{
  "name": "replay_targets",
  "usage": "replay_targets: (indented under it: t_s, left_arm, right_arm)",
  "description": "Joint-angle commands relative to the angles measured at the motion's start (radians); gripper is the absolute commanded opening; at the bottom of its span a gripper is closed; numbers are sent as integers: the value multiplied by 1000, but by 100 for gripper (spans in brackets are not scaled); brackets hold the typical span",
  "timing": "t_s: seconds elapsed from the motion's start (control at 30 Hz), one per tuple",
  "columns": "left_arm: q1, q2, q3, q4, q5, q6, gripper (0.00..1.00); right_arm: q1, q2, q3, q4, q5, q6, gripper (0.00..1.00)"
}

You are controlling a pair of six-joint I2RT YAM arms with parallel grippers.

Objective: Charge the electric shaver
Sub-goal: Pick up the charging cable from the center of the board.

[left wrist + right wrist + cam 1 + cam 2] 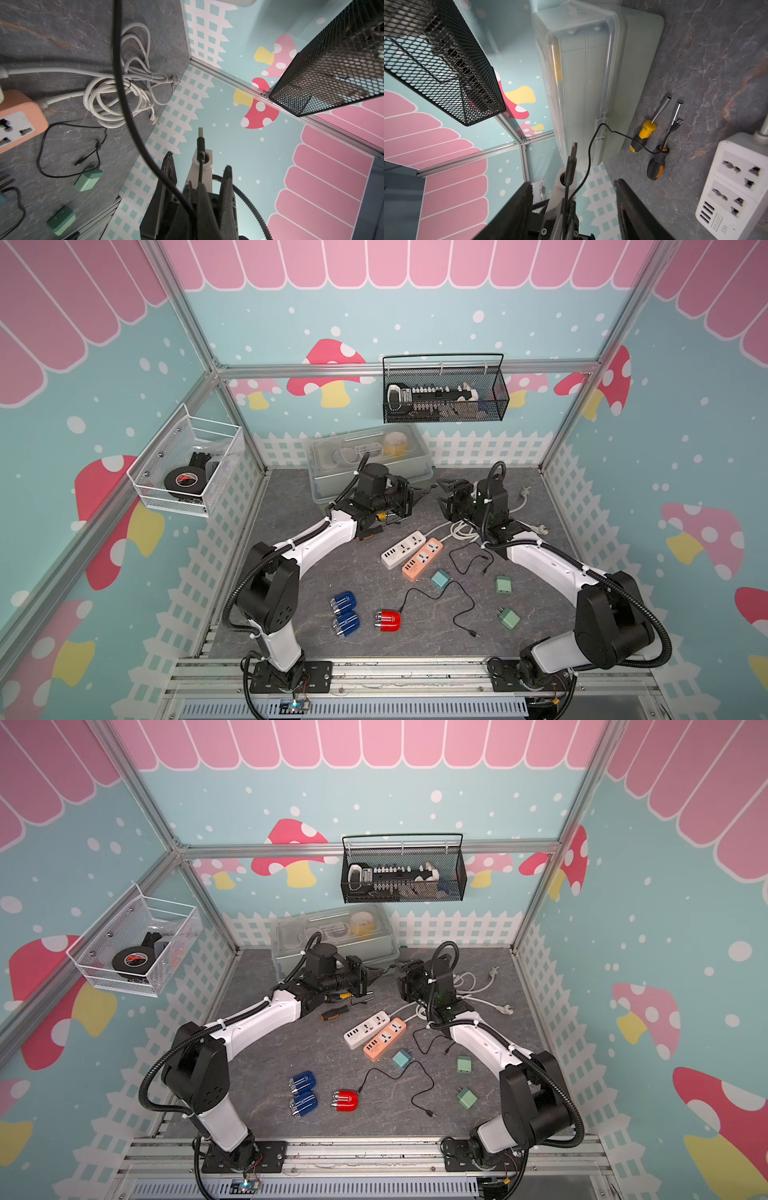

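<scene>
Grey slate table, pastel walls. In both top views you'll find the red shaver (388,620) toward the front, beside two blue shavers (343,602). It is a glossy pod with three silver heads at one end and a lead (472,633) touching its side. Expect it to be light, rigid and slippery, so pinch it across mid-body, clear of the heads. The left gripper (409,497) and right gripper (443,495) sit well behind it.

Left wrist view: the left gripper is clamped on a thin cable (200,172), plug (200,135) upward.

Right wrist view: the right gripper's fingers (517,207) stand wide apart, the cable free between them.
</scene>
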Motion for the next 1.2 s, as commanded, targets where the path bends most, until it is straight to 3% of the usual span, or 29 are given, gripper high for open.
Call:
replay_targets:
  t_s: [0.0,0.27,0.47,0.93,1.17]
  left_arm:
    - [3,-45,5,9,67,32,0]
    - [7,-53,-13,47,93,11,0]
    - [12,-70,-43,44,97,16,0]
    - [12,-56,-43,54,99,17,0]
    - [14,-60,-51,48,97,23,0]
  right_arm:
    - [-3,12,0,22,-56,17,63]
    - [-19,64,15,101,-71,59,47]
    - [-30,62,24,99,-71,67,42]
    - [-31,52,3,115,-102,120,19]
    - [-31,40,-5,115,-87,126,0]
